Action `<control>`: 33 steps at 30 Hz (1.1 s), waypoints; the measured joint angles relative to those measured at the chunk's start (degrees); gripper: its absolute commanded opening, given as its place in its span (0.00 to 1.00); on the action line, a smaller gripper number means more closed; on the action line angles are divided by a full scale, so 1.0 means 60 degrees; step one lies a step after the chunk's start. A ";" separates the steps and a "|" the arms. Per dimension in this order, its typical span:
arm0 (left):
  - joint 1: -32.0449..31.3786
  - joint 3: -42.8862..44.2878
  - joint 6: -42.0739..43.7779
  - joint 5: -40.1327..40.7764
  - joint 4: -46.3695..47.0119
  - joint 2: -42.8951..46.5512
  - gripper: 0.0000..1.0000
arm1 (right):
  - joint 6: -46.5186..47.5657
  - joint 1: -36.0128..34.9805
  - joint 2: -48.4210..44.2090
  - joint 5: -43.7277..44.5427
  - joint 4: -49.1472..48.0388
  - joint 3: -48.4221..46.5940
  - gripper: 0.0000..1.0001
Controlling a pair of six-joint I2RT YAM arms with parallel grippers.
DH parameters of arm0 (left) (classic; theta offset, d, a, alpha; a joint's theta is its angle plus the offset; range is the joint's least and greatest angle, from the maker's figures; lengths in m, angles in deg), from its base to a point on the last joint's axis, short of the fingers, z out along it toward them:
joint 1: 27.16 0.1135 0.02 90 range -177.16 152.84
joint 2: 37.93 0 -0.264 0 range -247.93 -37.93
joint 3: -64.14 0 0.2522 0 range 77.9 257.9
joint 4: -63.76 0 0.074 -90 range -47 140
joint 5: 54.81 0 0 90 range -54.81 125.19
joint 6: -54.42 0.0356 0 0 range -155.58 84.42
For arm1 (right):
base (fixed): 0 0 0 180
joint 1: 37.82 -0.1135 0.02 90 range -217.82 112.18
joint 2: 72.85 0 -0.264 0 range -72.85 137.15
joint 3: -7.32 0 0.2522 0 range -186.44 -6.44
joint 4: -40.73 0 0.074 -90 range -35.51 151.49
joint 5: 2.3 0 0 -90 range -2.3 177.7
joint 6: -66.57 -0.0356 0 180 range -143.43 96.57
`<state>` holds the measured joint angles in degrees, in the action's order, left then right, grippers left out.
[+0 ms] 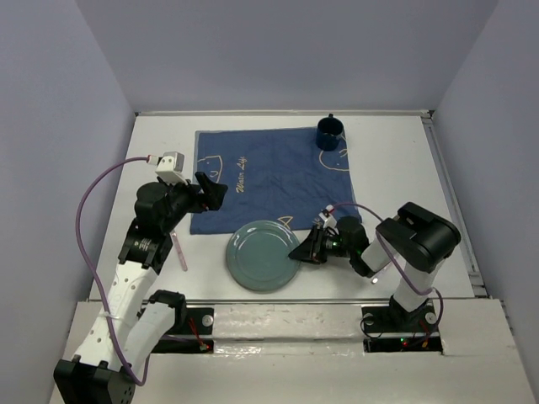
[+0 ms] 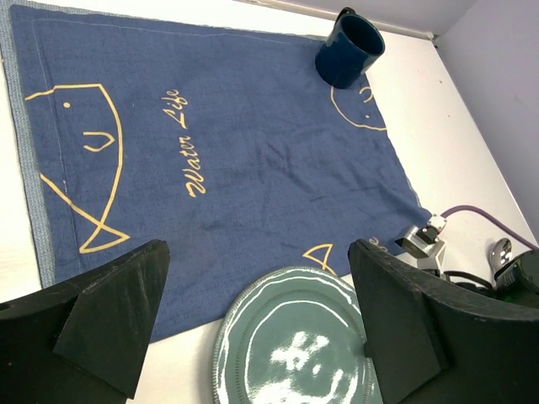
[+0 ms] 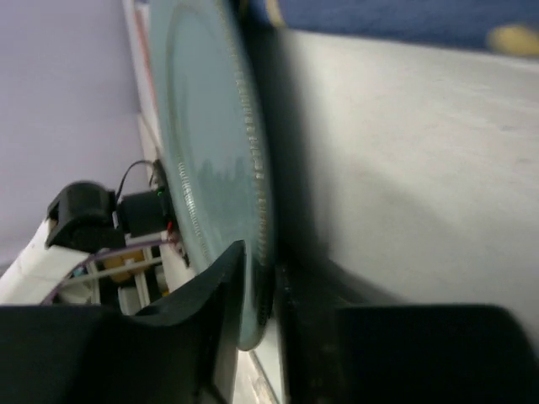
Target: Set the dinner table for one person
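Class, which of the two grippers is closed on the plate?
The right gripper: it pinches the teal plate by its rim, while the left gripper hangs open above the blue cloth, holding nothing.

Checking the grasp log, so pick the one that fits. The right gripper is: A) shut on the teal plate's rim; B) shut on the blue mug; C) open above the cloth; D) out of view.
A: the right gripper has one finger on each side of the rim of the teal plate, while the blue mug stands apart on the far corner of the cloth.

Likely lab: bare enclosing walls (image 1: 278, 50)
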<state>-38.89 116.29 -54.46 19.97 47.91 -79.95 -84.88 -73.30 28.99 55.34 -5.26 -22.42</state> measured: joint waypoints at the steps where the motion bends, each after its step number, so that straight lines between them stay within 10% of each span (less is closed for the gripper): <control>1: 0.0000 0.0000 0.0000 0.0000 0.0000 0.0022 0.99 | -0.0098 -0.0025 0.0135 0.0146 -0.0222 0.0018 0.05; 18: 0.0036 0.0000 0.0000 -0.0062 0.0018 0.0058 0.99 | -0.0331 -0.0193 -0.4211 0.0903 0.3504 -0.0565 0.00; 33: 0.0036 0.0000 0.0004 -0.0007 0.0018 0.0138 0.99 | -0.0565 0.1402 -0.1184 0.1810 0.2896 -0.4353 0.00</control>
<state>-38.67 116.29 -54.44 19.93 48.02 -79.12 -88.27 -64.89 21.89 66.20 12.12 -48.54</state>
